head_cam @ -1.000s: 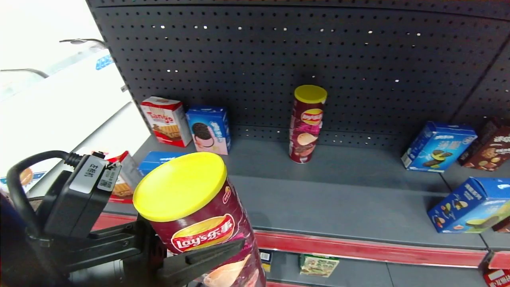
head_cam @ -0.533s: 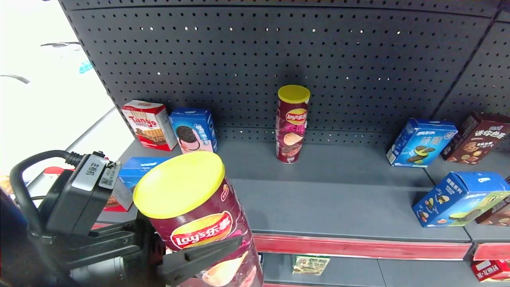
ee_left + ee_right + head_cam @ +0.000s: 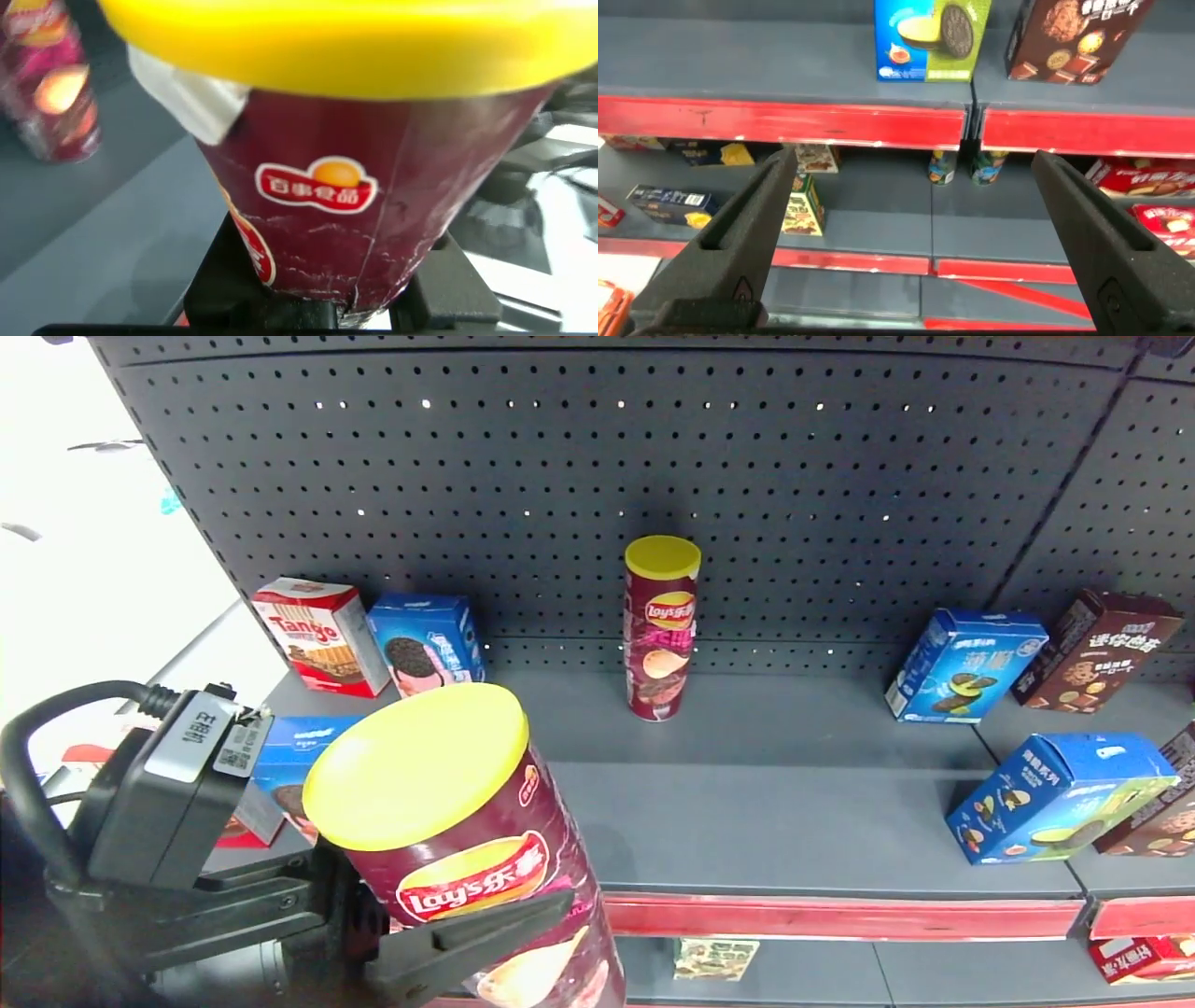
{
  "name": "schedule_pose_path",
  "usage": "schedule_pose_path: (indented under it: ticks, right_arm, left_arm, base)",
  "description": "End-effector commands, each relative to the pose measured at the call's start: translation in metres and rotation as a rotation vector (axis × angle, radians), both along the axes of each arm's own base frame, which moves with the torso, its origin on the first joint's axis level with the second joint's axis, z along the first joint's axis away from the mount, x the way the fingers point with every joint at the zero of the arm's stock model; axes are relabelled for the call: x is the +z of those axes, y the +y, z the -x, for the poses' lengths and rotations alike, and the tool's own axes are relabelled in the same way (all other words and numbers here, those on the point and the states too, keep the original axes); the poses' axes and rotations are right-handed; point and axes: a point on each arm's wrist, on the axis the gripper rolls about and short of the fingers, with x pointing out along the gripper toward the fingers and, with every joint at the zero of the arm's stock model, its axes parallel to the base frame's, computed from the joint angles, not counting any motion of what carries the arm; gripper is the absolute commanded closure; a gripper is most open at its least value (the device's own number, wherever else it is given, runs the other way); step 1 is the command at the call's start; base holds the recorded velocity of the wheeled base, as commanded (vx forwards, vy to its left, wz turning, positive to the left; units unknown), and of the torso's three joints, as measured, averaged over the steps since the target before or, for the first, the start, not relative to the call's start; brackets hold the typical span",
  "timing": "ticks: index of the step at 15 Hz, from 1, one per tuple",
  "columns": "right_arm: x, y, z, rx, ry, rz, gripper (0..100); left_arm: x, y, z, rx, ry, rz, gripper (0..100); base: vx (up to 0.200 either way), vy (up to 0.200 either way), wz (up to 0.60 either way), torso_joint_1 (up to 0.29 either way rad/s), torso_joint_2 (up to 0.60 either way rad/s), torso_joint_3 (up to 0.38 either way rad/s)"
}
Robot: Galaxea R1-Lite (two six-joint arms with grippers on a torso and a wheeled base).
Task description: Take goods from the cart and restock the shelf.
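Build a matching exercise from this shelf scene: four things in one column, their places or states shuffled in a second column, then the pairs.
Column one
1. near chip can
2. far chip can
3. red-and-white wafer box
4. right gripper

Column two
A. upright on the shelf, against the pegboard
B. open, holding nothing
C. clamped in the left gripper
D. at the left end, beside a blue cookie box

Pairs: 1-C, 2-A, 3-D, 4-B

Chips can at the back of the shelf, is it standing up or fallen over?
Standing up: the chips can rests on its base on the shelf, yellow lid on top.
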Motion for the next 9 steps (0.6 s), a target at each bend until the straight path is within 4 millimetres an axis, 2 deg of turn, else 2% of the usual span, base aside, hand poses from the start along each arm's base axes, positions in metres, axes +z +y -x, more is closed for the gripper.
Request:
schedule_pose_path:
  ticks: [1, 9]
  right_arm:
    - [-0.0001, 0.0000, -0.0001, 0.001, 0.002, 0.000, 0]
    - [-0.0001, 0.0000, -0.0001, 0.001, 0.002, 0.000, 0]
  left_arm:
    - [-0.0005, 0.0000, -0.0004, 0.002, 0.003, -0.002, 100]
    - [-0.0017, 0.0011, -0.0025, 0.014, 0.011, -0.006, 100]
  base:
    - [0.000, 0.000, 0.00, 0.000, 0.00, 0.000]
    - [0.000, 0.000, 0.00, 0.000, 0.00, 0.000]
